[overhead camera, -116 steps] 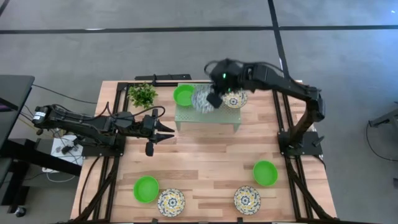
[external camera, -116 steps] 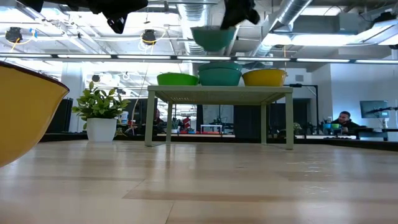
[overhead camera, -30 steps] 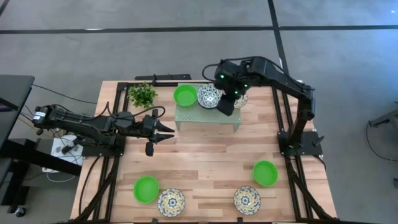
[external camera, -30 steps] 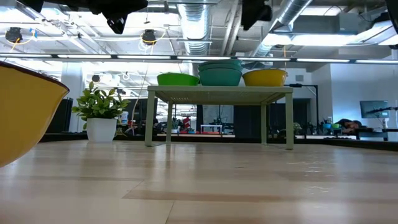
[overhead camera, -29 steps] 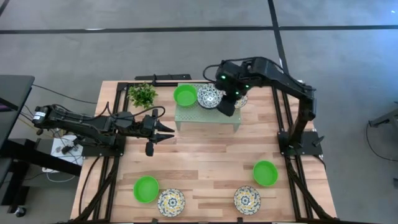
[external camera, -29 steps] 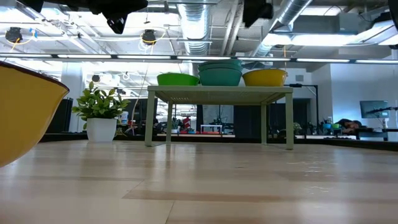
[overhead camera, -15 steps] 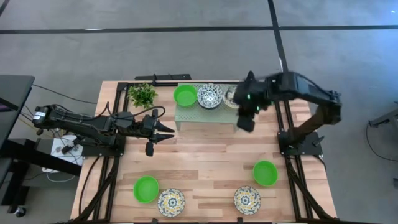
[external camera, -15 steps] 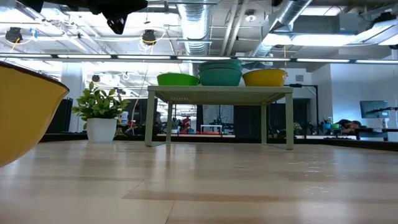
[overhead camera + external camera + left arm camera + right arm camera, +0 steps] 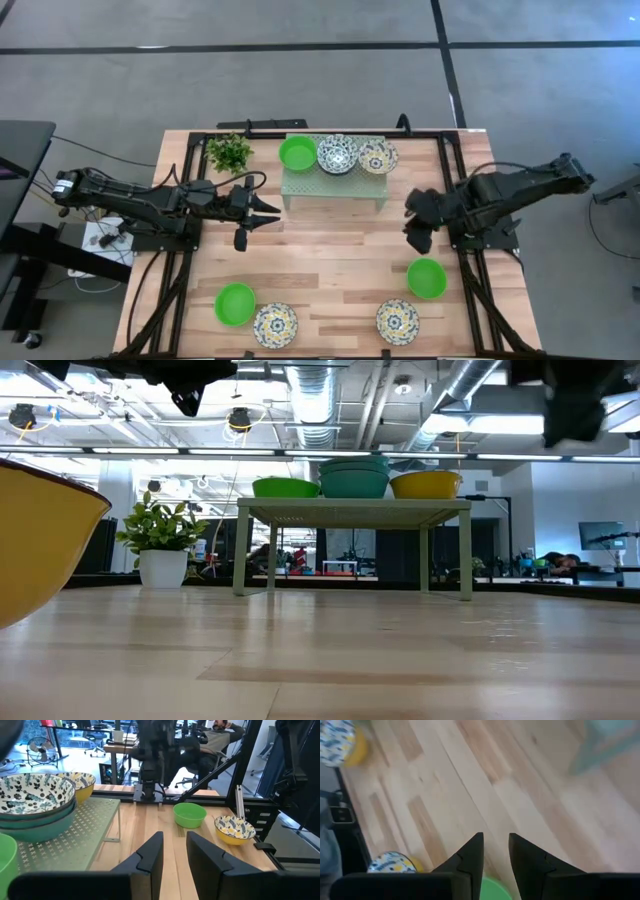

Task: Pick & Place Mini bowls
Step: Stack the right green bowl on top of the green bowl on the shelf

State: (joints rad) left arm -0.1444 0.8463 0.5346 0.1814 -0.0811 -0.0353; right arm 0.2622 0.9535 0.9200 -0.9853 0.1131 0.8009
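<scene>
We see the right gripper (image 9: 418, 236) empty, fingers slightly apart, above the wooden worktop (image 9: 330, 255) near a plain green mini bowl (image 9: 427, 278), the pale green perforated rack (image 9: 333, 178) holding bowls, probably five, some stacked, left gripper (image 9: 268, 214) parted, idle.

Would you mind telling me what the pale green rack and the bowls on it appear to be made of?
The pale green perforated rack looks like painted sheet metal, given its fine punched pattern and thin legs. The white bowl with blue pattern looks like glazed ceramic, possibly melamine, judging by its smooth printed surface.
</scene>
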